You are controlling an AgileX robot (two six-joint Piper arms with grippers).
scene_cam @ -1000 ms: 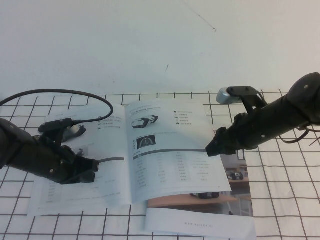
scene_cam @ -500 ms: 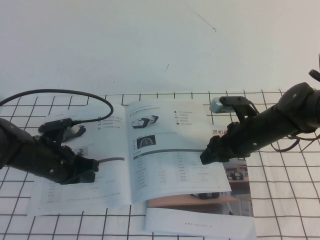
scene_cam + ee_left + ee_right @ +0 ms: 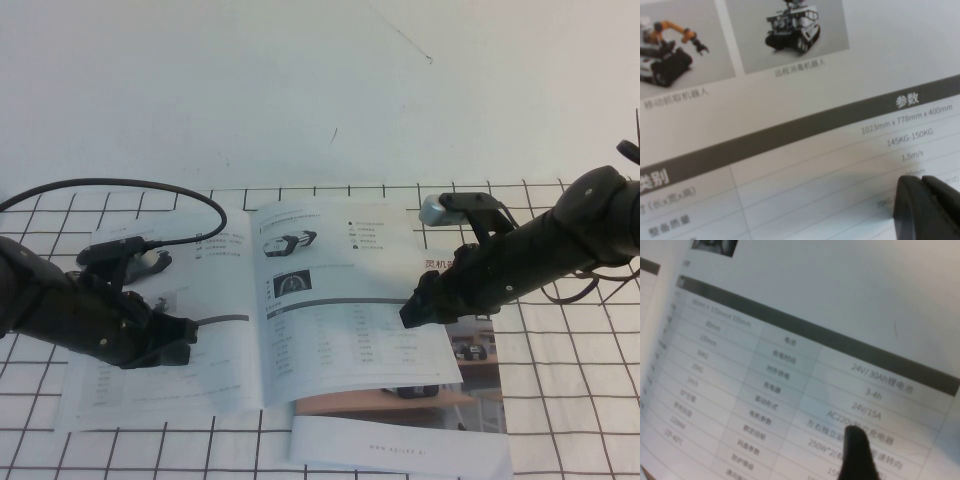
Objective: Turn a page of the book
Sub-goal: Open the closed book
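The book (image 3: 230, 300) lies open on the grid cloth. Its right-hand page (image 3: 340, 330) shows robot photos, a grey bar and a table, and it fills the right wrist view (image 3: 790, 340). My right gripper (image 3: 412, 310) is low over that page just inside its right edge. Its dark tip (image 3: 856, 452) sits over the table's right column. My left gripper (image 3: 175, 345) is shut and rests on the left-hand page (image 3: 130, 360). In the left wrist view its fingers (image 3: 927, 210) lie together on the spec table, below the grey bar (image 3: 790, 135).
A second booklet with a room-photo cover (image 3: 475, 350) lies under the book's right side. The cover's white bottom strip with fine print (image 3: 400, 445) is near the front edge. A black cable (image 3: 130, 185) arcs behind the left arm. The grid cloth (image 3: 570, 400) covers the table.
My right gripper has moved a little left and down, further over the right page's edge, and has barely moved in the last half second. The left arm has not moved.
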